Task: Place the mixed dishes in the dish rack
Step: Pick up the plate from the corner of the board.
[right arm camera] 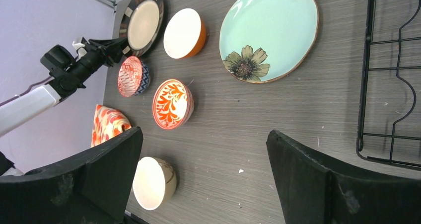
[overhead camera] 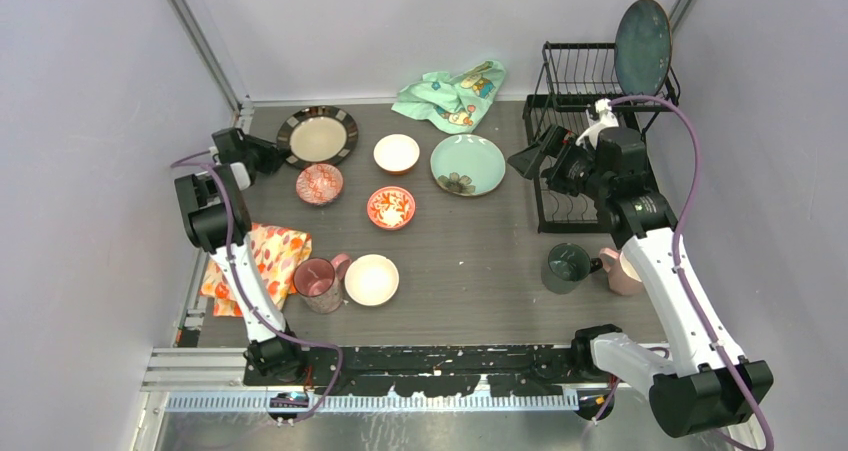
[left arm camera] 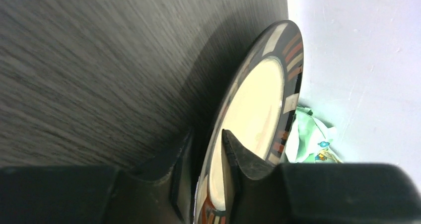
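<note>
My left gripper [overhead camera: 270, 157] [left arm camera: 206, 149] is shut on the near rim of the dark-rimmed beige plate [overhead camera: 320, 137] [left arm camera: 255, 105] at the table's far left. My right gripper [overhead camera: 527, 160] [right arm camera: 203, 133] is open and empty, hovering just left of the black wire dish rack [overhead camera: 585, 76]. The dark blue-green plate [overhead camera: 642, 46] stands in the rack's upper shelf. The pale green plate [overhead camera: 468, 164] and several small bowls, white [overhead camera: 397, 153], blue patterned [overhead camera: 319, 183], red [overhead camera: 391, 207] and white [overhead camera: 371, 279], lie on the table.
A pink glass cup [overhead camera: 318, 282] stands by the orange floral cloth [overhead camera: 262, 261]. A dark green cup [overhead camera: 568, 267] and a pink cup [overhead camera: 622, 272] stand near the right arm. The mint-green cloth [overhead camera: 452, 93] lies at the back wall.
</note>
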Controlling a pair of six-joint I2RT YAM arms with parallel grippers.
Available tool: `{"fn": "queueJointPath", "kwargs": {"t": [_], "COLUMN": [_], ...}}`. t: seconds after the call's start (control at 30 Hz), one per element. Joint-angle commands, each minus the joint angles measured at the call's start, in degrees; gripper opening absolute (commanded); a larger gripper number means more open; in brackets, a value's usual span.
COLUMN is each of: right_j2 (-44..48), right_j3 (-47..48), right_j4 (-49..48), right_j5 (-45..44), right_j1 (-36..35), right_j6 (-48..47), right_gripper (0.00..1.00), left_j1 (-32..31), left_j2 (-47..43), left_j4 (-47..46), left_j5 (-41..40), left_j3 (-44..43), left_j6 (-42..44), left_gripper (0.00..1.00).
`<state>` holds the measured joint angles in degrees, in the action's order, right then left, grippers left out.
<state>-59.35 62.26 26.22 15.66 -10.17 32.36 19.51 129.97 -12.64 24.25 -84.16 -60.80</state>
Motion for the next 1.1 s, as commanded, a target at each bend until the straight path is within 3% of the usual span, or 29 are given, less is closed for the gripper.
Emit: {"fn": "queueJointPath", "kwargs": {"t": [0.0, 0.2, 0.57, 1.07], "right_j2": [1.39, 2.76, 3.81, 6.65], "right_j3": [0.23, -1.55, -1.82, -2.31], "right_j4": [-3.32, -4.27, -4.22, -0.69], "right_j5": [-1.43, -1.86, -2.72, -11.56], "right_j1": [-0.34, -0.3, -0.29, -0.35], "right_j6": [1.1, 1.4, 1.45, 3.05], "right_gripper": [1.0, 1.0, 1.0, 1.0], "left_j1": [-0.8, -0.8, -0.82, -0.79], "left_j2": [0.69, -2.12, -9.82, -20.1], "left_j4": [-0.47, -1.29, -4.18, -2.34], "left_j5": [0.39, 0.96, 1.86, 1.64], "left_j3": [0.57, 0.31, 0.9, 3.21], "left_j6": [-0.25, -2.46, -8.44, -6.42], "left_gripper": [0.22, 0.0, 0.0, 0.0]}}
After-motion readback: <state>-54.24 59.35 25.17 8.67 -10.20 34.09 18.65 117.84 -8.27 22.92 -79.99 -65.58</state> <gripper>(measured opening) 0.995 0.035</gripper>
